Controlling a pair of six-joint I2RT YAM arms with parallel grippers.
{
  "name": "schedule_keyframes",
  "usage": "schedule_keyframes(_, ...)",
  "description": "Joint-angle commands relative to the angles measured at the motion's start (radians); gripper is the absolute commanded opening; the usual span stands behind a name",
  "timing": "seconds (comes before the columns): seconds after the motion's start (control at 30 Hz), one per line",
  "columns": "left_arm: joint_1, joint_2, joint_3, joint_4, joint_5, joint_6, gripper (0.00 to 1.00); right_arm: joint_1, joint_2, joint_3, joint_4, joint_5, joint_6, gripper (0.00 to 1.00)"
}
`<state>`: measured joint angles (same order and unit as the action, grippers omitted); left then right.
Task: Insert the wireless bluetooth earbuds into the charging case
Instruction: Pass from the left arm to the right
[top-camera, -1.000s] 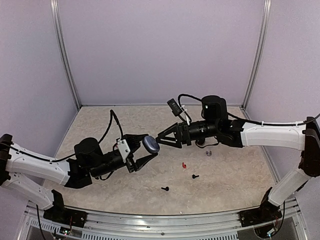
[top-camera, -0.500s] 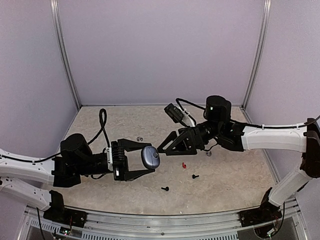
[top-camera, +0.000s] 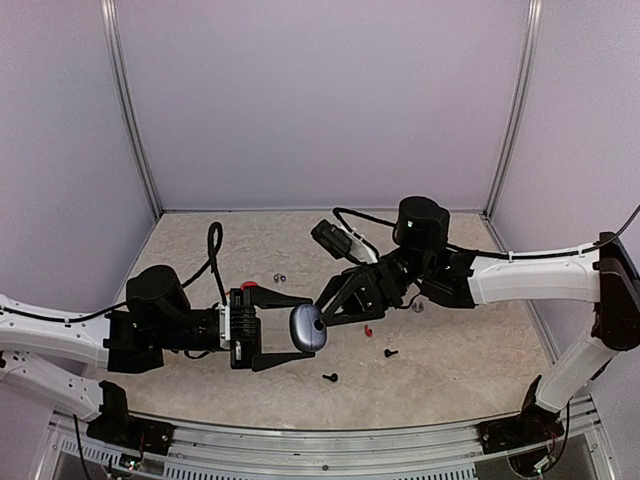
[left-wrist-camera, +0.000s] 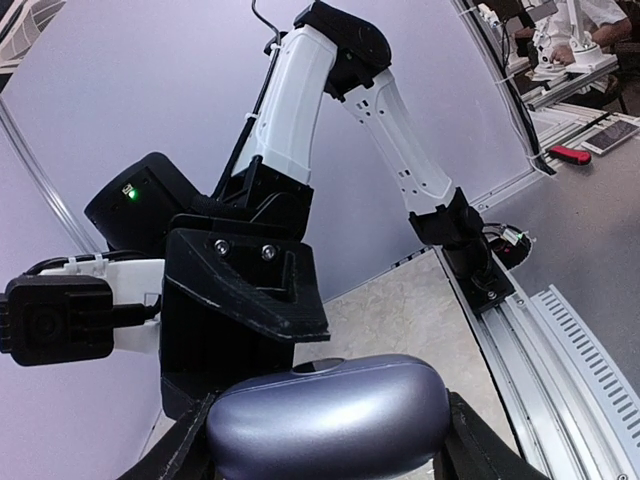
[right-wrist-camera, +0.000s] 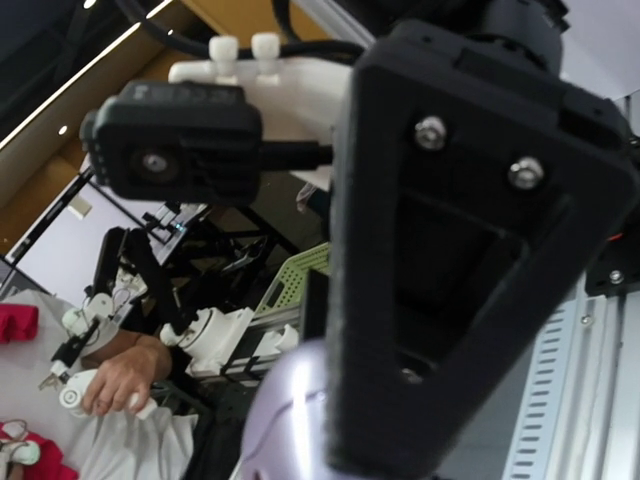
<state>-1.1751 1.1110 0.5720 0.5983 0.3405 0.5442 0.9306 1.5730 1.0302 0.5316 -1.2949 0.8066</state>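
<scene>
While the left end effector (top-camera: 300, 327) pinches the smooth, pebble-shaped blue-grey charging case (top-camera: 311, 329) above the speckled counter (top-camera: 460, 350), the right end effector (top-camera: 322, 303) meets its top edge; whether it is spread, I cannot tell. A tiny red earbud (top-camera: 368, 330) and a black earbud (top-camera: 390, 352) lie on open counter nearby, between lilac walls (top-camera: 320, 100).

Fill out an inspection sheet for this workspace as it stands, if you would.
Surface: beige speckled table.
Job's things: grey-blue charging case held off the table; red earbud and two black earbuds lying loose; two silvery bits, too small to identify.
Clutter: round red object, partly hidden behind the left gripper.
Grippers: left hand shut on the charging case; right hand at the case's top, grip unclear.
Cables: black cable looped above each arm.
Surroundings: lavender walls, metal corner posts.
</scene>
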Motion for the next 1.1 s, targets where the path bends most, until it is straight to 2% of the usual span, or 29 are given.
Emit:
schedule_keyframes(0.0, -0.003, 0.013, 0.034, -0.003, 0.013, 0.020, 0.36, 0.026, 0.015, 0.019, 0.076, -0.045, 0.035, 0.42)
schedule_keyframes(0.53, 0.001, 0.033, 0.026, 0.012, 0.026, 0.015, 0.35, 0.062, 0.033, 0.018, 0.145, -0.076, 0.078, 0.36)
schedule_keyframes(0.73, 0.011, 0.031, 0.012, 0.036, 0.021, -0.003, 0.40, 0.062, 0.021, 0.016, 0.139, -0.074, 0.065, 0.27)
schedule_keyframes(0.83, 0.016, 0.019, -0.001, 0.056, 0.003, -0.018, 0.48, 0.058, 0.008, 0.021, 0.104, -0.061, 0.035, 0.21)
schedule_keyframes(1.0, 0.018, -0.006, -0.016, 0.071, -0.057, -0.040, 0.72, 0.012, -0.018, 0.011, 0.125, -0.031, 0.031, 0.19)
schedule_keyframes(1.03, 0.021, -0.012, -0.025, 0.081, -0.072, -0.049, 0.79, -0.004, -0.026, 0.004, 0.144, -0.018, 0.040, 0.18)
schedule_keyframes(1.07, 0.023, -0.021, -0.036, 0.095, -0.096, -0.061, 0.93, -0.026, -0.038, -0.004, 0.166, -0.006, 0.054, 0.18)
